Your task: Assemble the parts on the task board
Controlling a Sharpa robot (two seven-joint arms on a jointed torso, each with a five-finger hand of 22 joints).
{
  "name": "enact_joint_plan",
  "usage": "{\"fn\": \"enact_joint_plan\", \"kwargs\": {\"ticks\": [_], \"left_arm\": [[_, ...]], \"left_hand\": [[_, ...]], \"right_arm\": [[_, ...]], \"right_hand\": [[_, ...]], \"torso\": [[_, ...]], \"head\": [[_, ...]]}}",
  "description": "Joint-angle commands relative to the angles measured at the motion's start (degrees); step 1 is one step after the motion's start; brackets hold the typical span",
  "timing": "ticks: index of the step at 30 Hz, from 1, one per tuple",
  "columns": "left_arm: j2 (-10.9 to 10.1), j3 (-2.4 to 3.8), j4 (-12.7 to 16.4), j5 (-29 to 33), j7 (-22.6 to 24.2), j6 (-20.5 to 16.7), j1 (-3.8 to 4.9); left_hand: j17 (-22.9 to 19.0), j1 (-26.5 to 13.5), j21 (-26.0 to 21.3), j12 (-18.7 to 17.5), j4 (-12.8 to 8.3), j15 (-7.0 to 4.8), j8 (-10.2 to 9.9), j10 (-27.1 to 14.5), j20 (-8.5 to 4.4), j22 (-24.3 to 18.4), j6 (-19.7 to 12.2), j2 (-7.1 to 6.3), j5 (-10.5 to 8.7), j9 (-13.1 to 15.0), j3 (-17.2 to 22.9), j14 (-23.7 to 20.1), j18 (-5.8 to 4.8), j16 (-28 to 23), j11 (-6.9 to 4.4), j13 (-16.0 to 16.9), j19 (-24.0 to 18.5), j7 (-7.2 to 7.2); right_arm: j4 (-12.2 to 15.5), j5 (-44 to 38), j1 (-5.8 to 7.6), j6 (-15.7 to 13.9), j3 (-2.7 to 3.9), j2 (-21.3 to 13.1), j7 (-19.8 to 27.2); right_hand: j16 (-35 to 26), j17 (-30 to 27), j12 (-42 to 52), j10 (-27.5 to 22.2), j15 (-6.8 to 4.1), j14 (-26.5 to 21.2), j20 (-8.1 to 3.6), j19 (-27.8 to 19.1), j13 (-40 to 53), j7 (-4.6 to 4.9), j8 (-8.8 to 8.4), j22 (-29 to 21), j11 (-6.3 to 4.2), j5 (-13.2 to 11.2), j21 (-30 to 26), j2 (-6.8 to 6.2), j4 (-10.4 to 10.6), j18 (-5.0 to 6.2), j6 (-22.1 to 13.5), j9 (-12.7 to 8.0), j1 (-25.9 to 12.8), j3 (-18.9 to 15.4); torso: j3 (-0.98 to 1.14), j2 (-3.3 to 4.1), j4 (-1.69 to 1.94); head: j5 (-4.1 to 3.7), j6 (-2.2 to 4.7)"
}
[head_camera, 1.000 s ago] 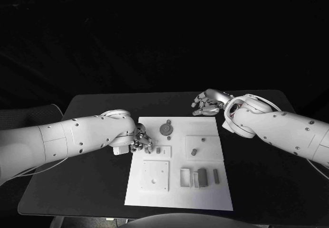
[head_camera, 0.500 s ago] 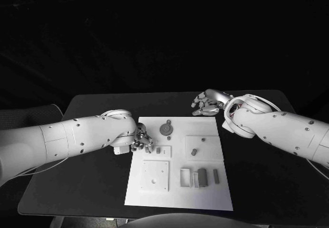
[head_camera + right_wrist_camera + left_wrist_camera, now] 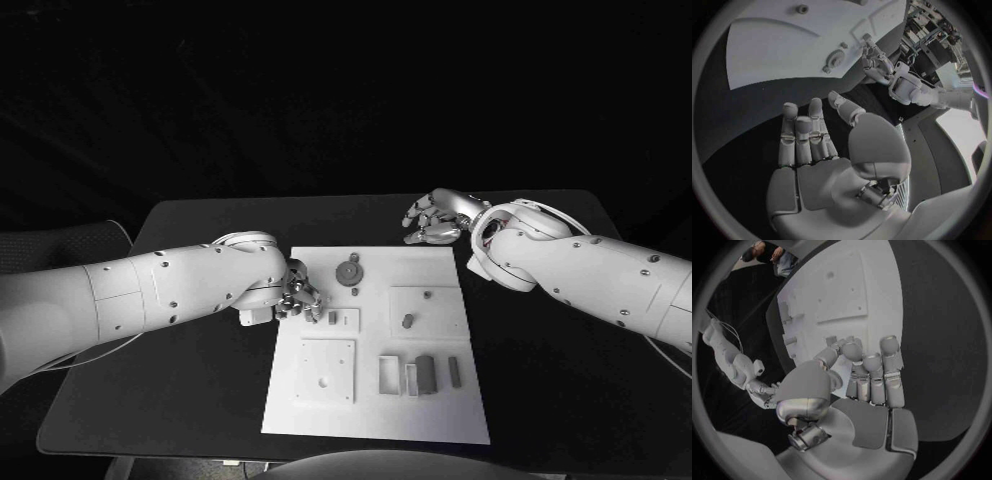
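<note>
The task board [image 3: 378,400] is lying in the middle of the head view on the black tabletop [image 3: 188,400], with small grey parts [image 3: 418,372] resting on it: a round disc part [image 3: 348,270] near its upper edge, a small peg [image 3: 407,321] right of centre, and bar-shaped pieces toward the lower right. The left hand [image 3: 299,300] is hovering at the board's left edge, fingers close together over a small upright part [image 3: 333,317]. I cannot tell from either view whether it is pinching anything. The right hand [image 3: 434,220] is sitting off the board's upper right corner, fingers apart and holding nothing.

The risk here is likely the left hand's fingertips nudging the small part sideways or toppling it if they are closing off-centre. The board could also be sliding on the tabletop, since nothing is bracing it.
</note>
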Motion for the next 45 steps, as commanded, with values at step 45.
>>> {"fn": "enact_joint_plan", "kwargs": {"ticks": [45], "left_arm": [[0.37, -0.25, -0.91, -0.72, 0.22, 0.74, -0.53]], "left_hand": [[-1.11, -4.96, 0.0, 0.64, 3.09, -0.18, -1.82, -0.72, -0.43, 1.15, 6.39, -3.75, -5.31, 12.71, -1.17, -0.97, 1.25, 0.74, -0.06, -1.01, -0.7, -1.93]], "right_arm": [[0.24, 0.14, -0.03, 0.8, 0.02, -0.23, 0.14]], "right_hand": [[-0.36, 0.1, -0.11, -0.44, -0.47, -0.08, 0.02, -0.41, -0.1, 0.27, 0.0, 0.82, 0.12, 0.19, -0.08, 0.43, 0.35, 0.7, -0.02, -0.11, -0.29, -0.23]], "torso": [[0.01, -0.01, 0.02]], "head": [[-0.17, -0.18]]}}
